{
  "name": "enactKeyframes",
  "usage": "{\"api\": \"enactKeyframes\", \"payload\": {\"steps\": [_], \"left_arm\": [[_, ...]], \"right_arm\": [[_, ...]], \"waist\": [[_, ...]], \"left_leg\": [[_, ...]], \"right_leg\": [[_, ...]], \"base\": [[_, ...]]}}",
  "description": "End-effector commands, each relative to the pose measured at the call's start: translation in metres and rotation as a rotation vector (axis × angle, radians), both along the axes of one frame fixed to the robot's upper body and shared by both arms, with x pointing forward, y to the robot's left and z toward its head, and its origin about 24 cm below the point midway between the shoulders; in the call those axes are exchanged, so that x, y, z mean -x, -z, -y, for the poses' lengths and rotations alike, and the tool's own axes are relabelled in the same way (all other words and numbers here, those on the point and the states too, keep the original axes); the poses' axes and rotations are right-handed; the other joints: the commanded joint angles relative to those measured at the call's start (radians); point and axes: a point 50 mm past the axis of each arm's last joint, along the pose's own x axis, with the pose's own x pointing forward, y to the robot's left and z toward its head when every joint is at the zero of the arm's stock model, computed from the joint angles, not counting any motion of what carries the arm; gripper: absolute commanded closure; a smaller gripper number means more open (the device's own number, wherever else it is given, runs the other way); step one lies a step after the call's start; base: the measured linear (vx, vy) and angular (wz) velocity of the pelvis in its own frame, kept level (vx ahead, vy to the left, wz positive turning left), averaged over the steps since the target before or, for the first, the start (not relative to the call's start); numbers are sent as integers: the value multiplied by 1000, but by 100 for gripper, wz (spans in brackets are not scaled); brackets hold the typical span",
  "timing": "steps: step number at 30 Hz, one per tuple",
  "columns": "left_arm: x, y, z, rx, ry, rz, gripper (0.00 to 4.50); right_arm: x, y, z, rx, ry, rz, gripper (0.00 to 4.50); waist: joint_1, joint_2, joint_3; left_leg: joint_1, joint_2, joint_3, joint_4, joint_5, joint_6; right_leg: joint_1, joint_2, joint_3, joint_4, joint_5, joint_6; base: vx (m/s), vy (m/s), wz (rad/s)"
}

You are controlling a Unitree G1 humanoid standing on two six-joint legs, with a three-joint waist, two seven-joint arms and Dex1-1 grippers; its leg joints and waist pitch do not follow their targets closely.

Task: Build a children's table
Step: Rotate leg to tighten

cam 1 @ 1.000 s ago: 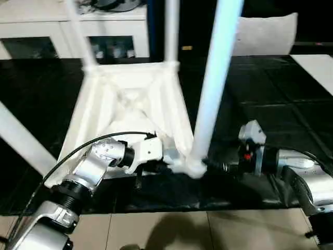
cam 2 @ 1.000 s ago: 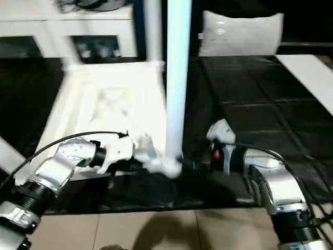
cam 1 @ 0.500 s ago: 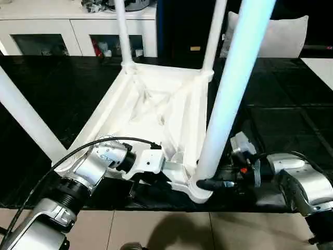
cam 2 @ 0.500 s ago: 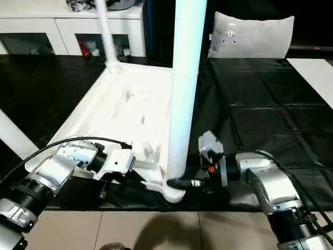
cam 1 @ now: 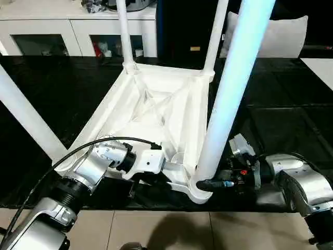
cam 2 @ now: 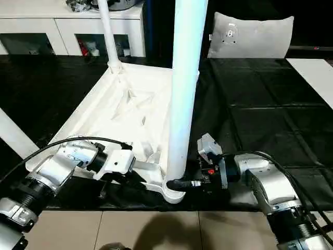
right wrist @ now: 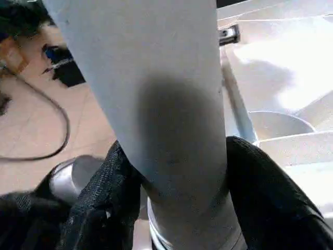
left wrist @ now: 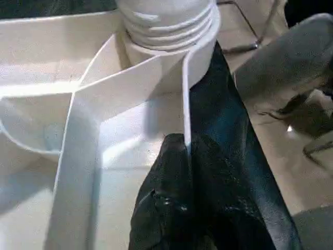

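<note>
On the black work surface (cam 1: 291,120), the upturned tabletop (cam 1: 156,109) is shown, three legs seated. At its five-o'clock corner the upright near leg (cam 1: 229,104) is clasped at its base by the right gripper (right wrist: 171,219); the adjoining rim is pinched by the left gripper (left wrist: 184,198).

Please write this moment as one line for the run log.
tabletop upside down | left gripper pinching tabletop rib | right gripper around near right leg at socket

White ribbed tabletop (cam 1: 156,104) and white legs (cam 1: 229,99) on a black cover (cam 1: 281,120); grey cushion (cam 1: 276,36).
</note>
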Motion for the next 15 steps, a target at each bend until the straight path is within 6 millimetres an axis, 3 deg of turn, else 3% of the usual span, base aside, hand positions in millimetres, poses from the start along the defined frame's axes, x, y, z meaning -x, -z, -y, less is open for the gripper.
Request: {"api": "enactKeyframes", "payload": {"steps": [1, 3, 5, 7, 8, 9, 11, 14, 15], "left_arm": [[6, 6, 15, 11, -18, -44, 450], [2, 5, 21, 49, -131, -42, 450], [0, 5, 24, 54, -169, -34, 450], [-2, 4, 27, 58, -204, -24, 450], [-6, 3, 35, 72, -278, -4, 450], [-7, 2, 36, 75, -287, -1, 450], [-12, -2, 45, 91, -358, 19, 450], [-14, -5, 52, 93, -397, 41, 450], [-16, -6, 56, 91, -412, 58, 450]], "right_arm": [[-9, -4, -8, -6, 118, 28, 240], [-21, -1, -20, 2, 294, 20, 241], [-24, 0, -25, 14, 343, 13, 243], [-31, 3, -28, 43, 437, 16, 243], [-44, 8, -34, 86, 609, 15, 244], [-45, 9, -35, 88, 625, 14, 245], [-53, 11, -43, 97, 742, 14, 245], [-57, 12, -44, 120, 802, 70, 245], [-58, 11, -44, 82, 823, 73, 212]], "waist": [[-10, -13, -44], [-26, -12, -39], [-46, -10, -39], [-61, -9, -41], [-76, -14, -41], [-88, -15, -40], [-96, -13, -43], [-94, -13, -48], [-92, -12, -49]], "left_leg": [[-1, 69, -23, -73, -106, 53], [0, 62, -26, -78, -157, 17], [1, 64, -31, -84, -176, -2], [-2, 65, -33, -85, -176, -4], [-3, 62, -31, -83, -177, -6], [-7, 58, -31, -83, -170, -10], [-6, 56, -29, -77, -146, -4], [-5, 58, -25, -73, -85, 25], [-6, 58, -24, -72, -71, 30]], "right_leg": [[41, -96, 67, -87, -122, -201], [44, -99, 67, -106, -300, -155], [42, -94, 67, -108, -333, -143], [43, -93, 68, -105, -299, -148], [42, -91, 68, -104, -281, -158], [41, -92, 67, -103, -274, -169], [42, -93, 69, -104, -261, -168], [42, -89, 72, -96, -150, -187], [43, -89, 72, -93, -120, -193]], "base": [[0, 0, 0], [0, 0, 0], [0, 0, 0], [0, 0, 0], [0, 0, 0], [0, 0, 0], [0, 0, 0], [0, 0, 0], [0, 0, 0]]}}
